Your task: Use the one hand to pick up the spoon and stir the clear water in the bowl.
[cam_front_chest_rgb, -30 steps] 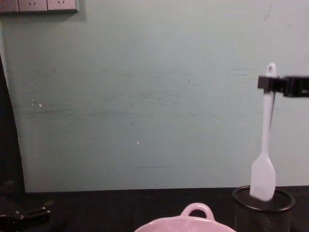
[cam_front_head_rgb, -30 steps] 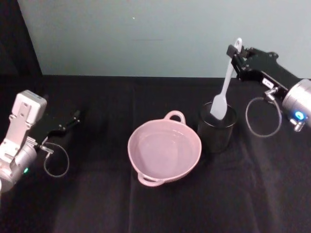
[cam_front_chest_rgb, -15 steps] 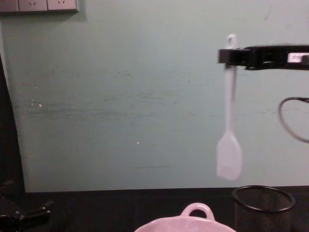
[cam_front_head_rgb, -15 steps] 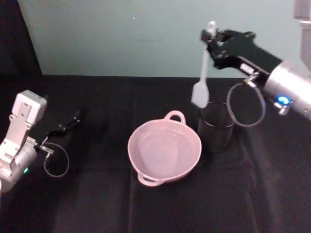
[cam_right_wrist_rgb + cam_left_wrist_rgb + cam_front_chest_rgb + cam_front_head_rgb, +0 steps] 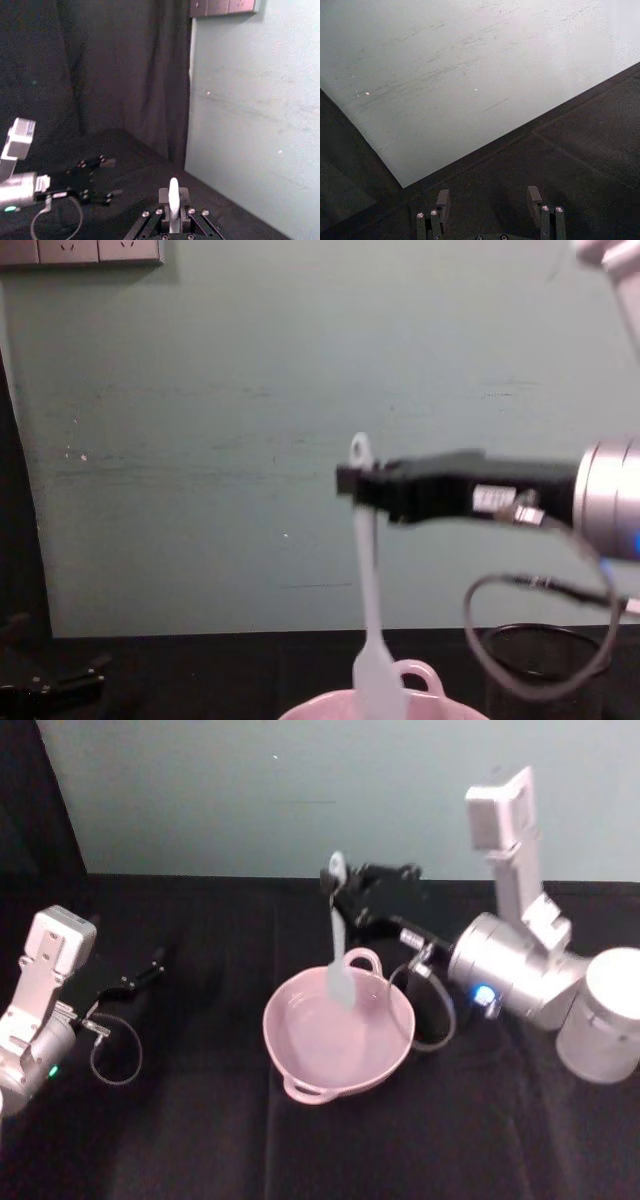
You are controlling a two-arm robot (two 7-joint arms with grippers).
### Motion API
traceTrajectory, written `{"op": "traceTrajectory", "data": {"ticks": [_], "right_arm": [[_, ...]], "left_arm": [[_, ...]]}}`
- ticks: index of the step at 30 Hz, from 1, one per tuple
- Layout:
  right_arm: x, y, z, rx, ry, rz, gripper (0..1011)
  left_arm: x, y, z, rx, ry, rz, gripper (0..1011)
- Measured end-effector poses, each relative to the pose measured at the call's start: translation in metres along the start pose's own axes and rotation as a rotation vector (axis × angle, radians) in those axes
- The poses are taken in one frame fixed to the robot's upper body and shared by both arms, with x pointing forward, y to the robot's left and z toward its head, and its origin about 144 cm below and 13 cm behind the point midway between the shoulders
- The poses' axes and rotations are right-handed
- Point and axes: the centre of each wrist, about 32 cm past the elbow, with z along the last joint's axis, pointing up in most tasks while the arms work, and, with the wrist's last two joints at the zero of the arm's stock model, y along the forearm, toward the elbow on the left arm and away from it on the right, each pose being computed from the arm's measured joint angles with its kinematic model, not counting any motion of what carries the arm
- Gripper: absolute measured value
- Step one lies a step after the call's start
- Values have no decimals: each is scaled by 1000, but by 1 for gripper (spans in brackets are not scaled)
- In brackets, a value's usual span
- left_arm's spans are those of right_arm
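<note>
From the head camera, the pink bowl point(image 5: 283, 1050) sits mid-table on the black cloth point(image 5: 200, 1140), slightly toward 6 o'clock. The right gripper point(image 5: 345, 892) reaches in from 3 o'clock and stands above the bowl's 12 o'clock rim, clamped narrow on the upper handle of the white spoon point(image 5: 337, 935). The spoon hangs nearly upright, hole end up, with its flat head over the far inside of the bowl; whether it touches the water I cannot tell. The left gripper point(image 5: 148, 972) rests low at 9 o'clock, well apart from the bowl. The left wrist camera shows that gripper's two fingers point(image 5: 442, 201) spread wide with nothing between them, facing bare cloth and the pale wall point(image 5: 470, 60). The right wrist camera shows the spoon's handle end pinched between its own fingers point(image 5: 164, 196), the left arm farther off beyond. From the chest camera, the spoon head drops to the bowl's rim beside the loop handle, and a black mesh cup point(image 5: 540, 665) stands at the bowl's 3 o'clock.
</note>
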Motion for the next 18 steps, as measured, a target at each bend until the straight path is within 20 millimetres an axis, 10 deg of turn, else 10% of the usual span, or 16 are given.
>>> {"op": "traceTrajectory", "data": {"ticks": [18], "right_arm": [[-22, -1, -35, 16, 68, -5, 118]], "left_arm": [[0, 0, 0, 0, 0, 0, 1011]]}}
